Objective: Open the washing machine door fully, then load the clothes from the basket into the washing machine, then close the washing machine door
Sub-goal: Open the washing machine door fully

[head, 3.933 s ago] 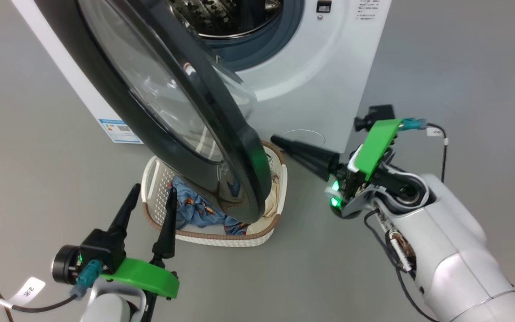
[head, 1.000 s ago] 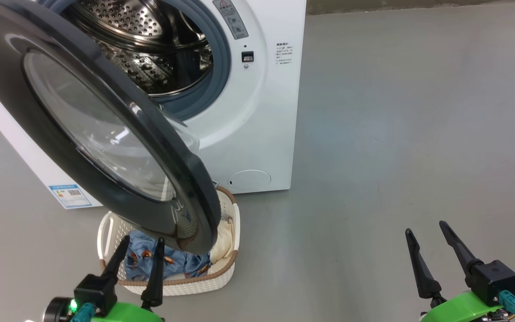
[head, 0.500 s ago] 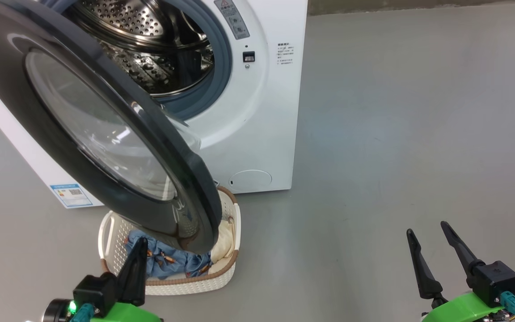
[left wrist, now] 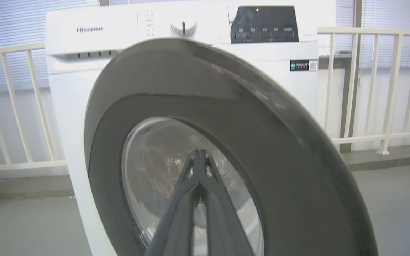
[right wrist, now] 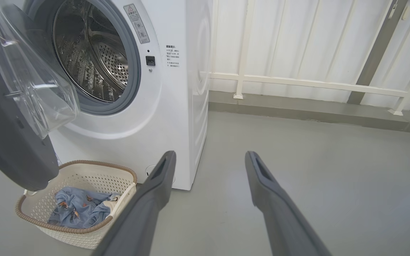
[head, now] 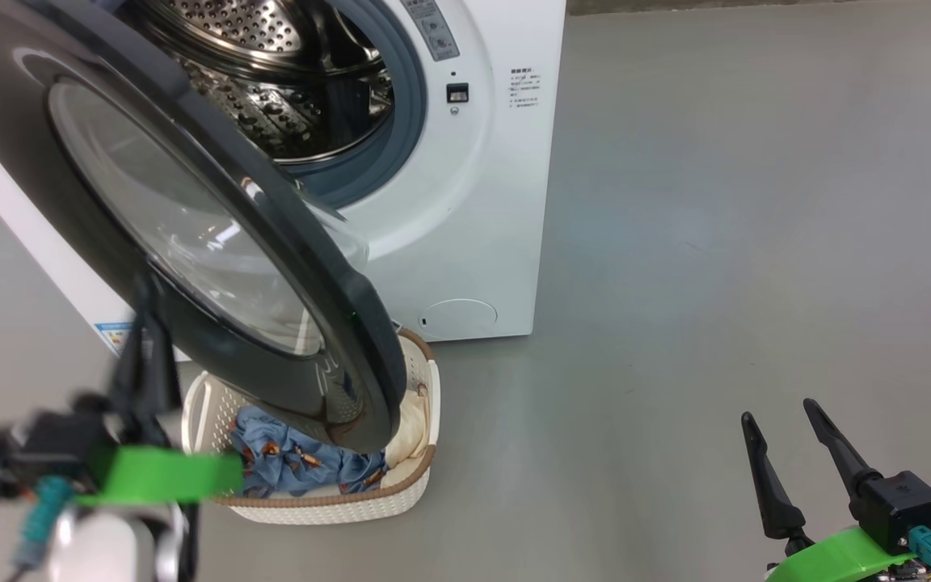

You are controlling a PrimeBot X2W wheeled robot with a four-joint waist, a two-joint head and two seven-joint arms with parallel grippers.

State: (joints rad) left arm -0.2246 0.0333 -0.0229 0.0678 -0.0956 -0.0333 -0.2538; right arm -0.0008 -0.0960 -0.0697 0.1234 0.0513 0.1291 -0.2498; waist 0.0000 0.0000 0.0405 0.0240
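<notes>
The white washing machine (head: 473, 202) stands with its steel drum (head: 288, 89) exposed. The washing machine door (head: 191, 226) hangs partly open, its black rim over the basket (head: 430, 380). The basket (right wrist: 73, 163) holds the clothes: a blue printed garment (head: 288, 465) and a cream one (head: 409, 428). My left gripper (head: 145, 295) is blurred, shut and empty, pointing up in front of the door's lower left rim. In the left wrist view its shut gripper (left wrist: 199, 153) points at the door's glass window (left wrist: 162, 156). My right gripper (head: 781, 412) is open and empty at the lower right, far from the machine.
Grey floor (head: 716, 242) stretches to the right of the machine. A white railing (right wrist: 297, 81) and blinds stand behind it. The door overhangs part of the basket's opening.
My left gripper has shut its fingers and risen up and to the left, from over the basket to the door's outer face. The right gripper has opened and moved away to the lower right.
</notes>
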